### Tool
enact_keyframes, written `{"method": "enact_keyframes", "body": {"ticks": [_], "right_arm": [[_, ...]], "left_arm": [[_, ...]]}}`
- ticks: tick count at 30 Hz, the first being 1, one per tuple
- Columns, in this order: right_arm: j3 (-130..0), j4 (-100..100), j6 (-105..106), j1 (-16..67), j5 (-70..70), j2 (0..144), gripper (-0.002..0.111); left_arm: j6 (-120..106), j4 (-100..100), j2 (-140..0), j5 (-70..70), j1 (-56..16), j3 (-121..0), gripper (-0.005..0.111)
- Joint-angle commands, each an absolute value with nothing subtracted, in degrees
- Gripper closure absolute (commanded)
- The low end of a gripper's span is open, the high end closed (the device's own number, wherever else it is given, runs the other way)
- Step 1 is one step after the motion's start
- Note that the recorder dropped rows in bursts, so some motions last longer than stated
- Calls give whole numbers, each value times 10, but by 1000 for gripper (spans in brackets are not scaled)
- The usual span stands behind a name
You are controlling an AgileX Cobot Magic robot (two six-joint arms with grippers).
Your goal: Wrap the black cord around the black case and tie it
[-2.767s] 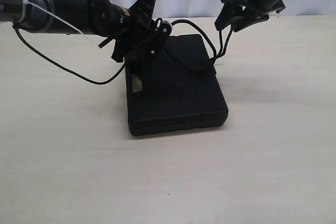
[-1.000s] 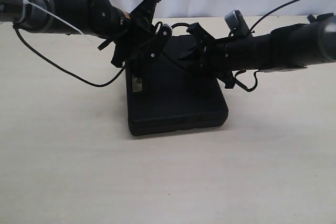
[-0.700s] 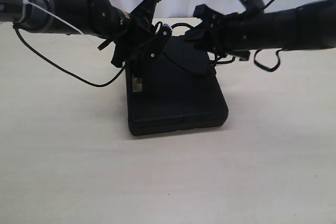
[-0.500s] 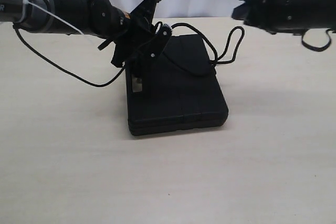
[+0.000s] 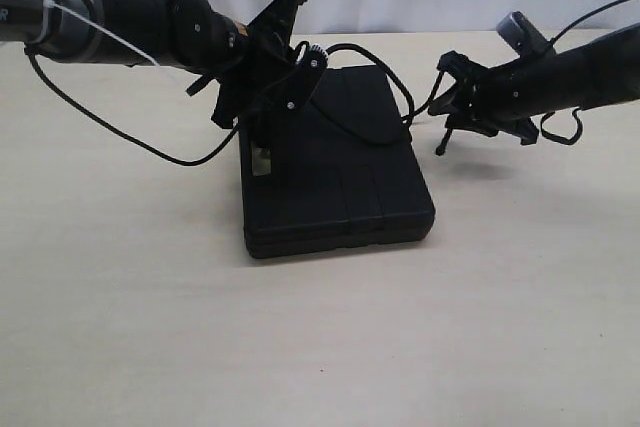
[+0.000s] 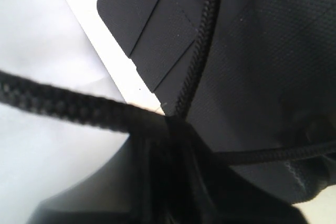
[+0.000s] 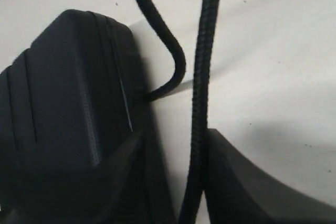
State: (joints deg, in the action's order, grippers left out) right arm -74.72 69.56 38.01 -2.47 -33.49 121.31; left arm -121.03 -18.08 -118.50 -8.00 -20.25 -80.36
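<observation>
Here, the black cord (image 5: 378,52) spans both arms. The left gripper (image 5: 270,87) is clenched on it above the far left corner of the black case (image 5: 340,177). From there the cord arcs over the case's far edge and drops past its right side to the right gripper (image 5: 452,107), which hangs just beside that side. In the right wrist view the cord (image 7: 202,77) runs lengthwise between the two fingers and looks loose, while a second strand bends in against the wall of the case (image 7: 63,108). The right arm is therefore nearer the slack, which lies to the case's right, off its long side. The case rests flat on the pale table (image 5: 150,297), with open room all round. I judge the next turn must cross the lid from the right, since nothing can pass beneath an unlifted case.
</observation>
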Motion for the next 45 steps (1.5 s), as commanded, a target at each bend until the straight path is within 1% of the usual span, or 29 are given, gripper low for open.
{"method": "enact_keyframes", "body": {"ticks": [1, 2, 4, 5, 11, 14, 22, 27, 28, 32, 33, 35, 39, 45], "right_arm": [[-751, 736, 400, -25, -343, 1213, 79], [-751, 737, 400, -25, -343, 1213, 85], [-751, 747, 400, -25, -346, 1213, 100], [-751, 773, 411, -25, -349, 1213, 104], [-751, 944, 545, -25, -350, 1213, 104], [-753, 999, 586, -23, -350, 1213, 104], [-831, 999, 618, 33, -315, 1241, 104], [-881, 998, 575, 44, -326, 1284, 104], [-885, 991, 572, 45, -337, 1289, 104], [-904, 912, 515, 41, -478, 1289, 104], [-917, 855, 467, 34, -527, 1288, 104], [-936, 773, 397, 25, -559, 1282, 104], [-957, 646, 362, 21, -625, 1282, 104], [-959, 565, 352, 21, -658, 1281, 104]], "left_arm": [[-1227, -187, -1185, -82, -203, -807, 107], [-1227, -187, -1185, -82, -203, -807, 107], [-1227, -187, -1185, -82, -203, -807, 107], [-1227, -187, -1185, -82, -203, -807, 107], [-1227, -187, -1185, -82, -203, -807, 107], [-1227, -187, -1185, -82, -203, -807, 107], [-1227, -172, -1185, -84, -211, -807, 107], [-1227, -172, -1185, -79, -217, -807, 107], [-1227, -172, -1185, -79, -217, -807, 107], [-1227, -172, -1185, -78, -217, -807, 107], [-1227, -170, -1185, -76, -217, -807, 107], [-1227, -170, -1185, -67, -217, -807, 107], [-1227, -170, -1185, -49, -217, -807, 107], [-1227, -170, -1185, -13, -217, -807, 107]]}}
